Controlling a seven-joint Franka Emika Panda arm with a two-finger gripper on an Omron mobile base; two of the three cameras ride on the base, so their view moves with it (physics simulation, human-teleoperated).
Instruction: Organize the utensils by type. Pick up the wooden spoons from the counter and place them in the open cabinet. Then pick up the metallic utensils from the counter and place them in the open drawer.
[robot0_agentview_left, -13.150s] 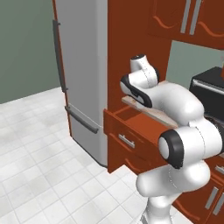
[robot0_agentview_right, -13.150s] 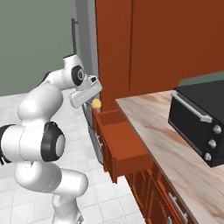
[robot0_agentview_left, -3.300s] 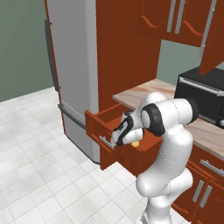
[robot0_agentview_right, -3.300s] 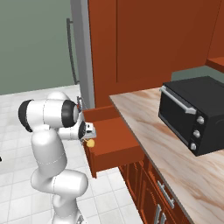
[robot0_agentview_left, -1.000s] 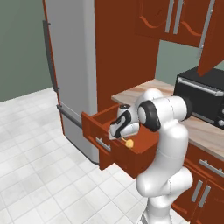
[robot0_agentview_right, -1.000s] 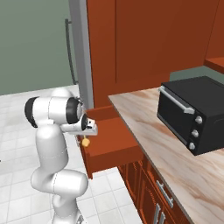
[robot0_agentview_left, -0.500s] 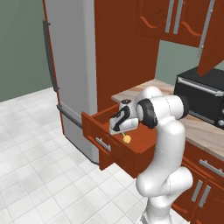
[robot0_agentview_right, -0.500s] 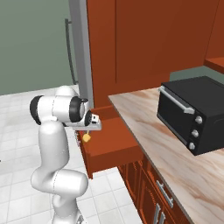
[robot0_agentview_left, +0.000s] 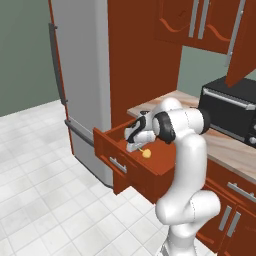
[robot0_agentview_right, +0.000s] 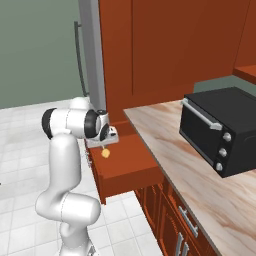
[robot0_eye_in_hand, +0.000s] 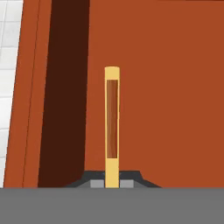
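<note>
Here we are at the drawer (robot0_agentview_left: 118, 161), pulled wide open below the end of the marbled tabletop (robot0_agentview_right: 201, 196), and the white arm (robot0_agentview_left: 186, 131) is bent low over it. The jaws are pinched nearly shut on a slim yellow utensil (robot0_eye_in_hand: 112, 123). From the hand view you see its stick-like handle with a brown stripe running straight up towards twelve o'clock, over the drawer's reddish floor. From the left base view its rounded yellow end (robot0_agentview_left: 146, 153) hangs just under the hand, at about five o'clock of it, above the drawer's inside. Now, the careful play, as I judge it: lower a touch so the piece sits close to the floor, keep it off the dark side wall at nine o'clock in the hand view, then part the jaws gently so it lies flat rather than bouncing. One doubt: that yellow tone reads more like wood than metal, and I cannot tell which it is. Wood would belong in the cabinet instead. Around us, the black toaster oven (robot0_agentview_right: 219, 131) sits on the tabletop at three o'clock, well apart. The grey fridge (robot0_agentview_left: 80, 75) stands at ten o'clock. An upper cabinet door (robot0_agentview_left: 245, 42) hangs open overhead. Nothing blocks the drop.
</note>
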